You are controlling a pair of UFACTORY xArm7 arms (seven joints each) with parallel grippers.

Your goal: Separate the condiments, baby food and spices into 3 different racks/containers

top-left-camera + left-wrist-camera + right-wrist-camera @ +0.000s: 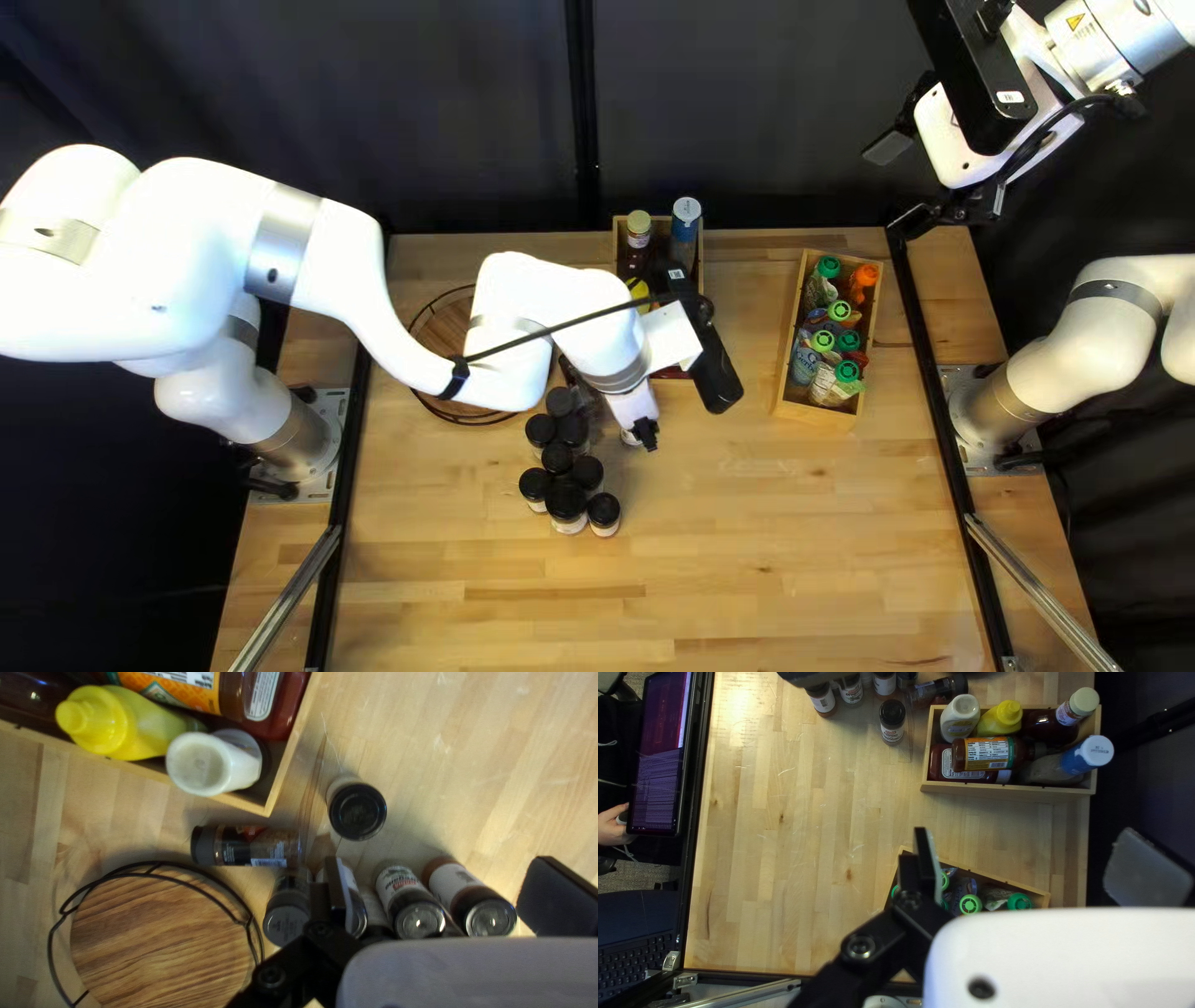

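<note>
While the round rack [445, 334] is leftmost, the spice jars [567, 502] are just beside it, one lying. They look light, hard and smooth, maybe breakable: hold around the body, under the cap. Over them, the left gripper [447, 886] has fingers apart. Then come boxed condiments [1067, 715], baby food [848, 340], and the right gripper [1035, 858], also spread.

Plank-topped wood table [747, 548] bears two wooden boxes [1008, 792], a round wire-railed tray [156, 939], clustered upright black-lidded jars [567, 504], and one jar on its side [252, 846].
</note>
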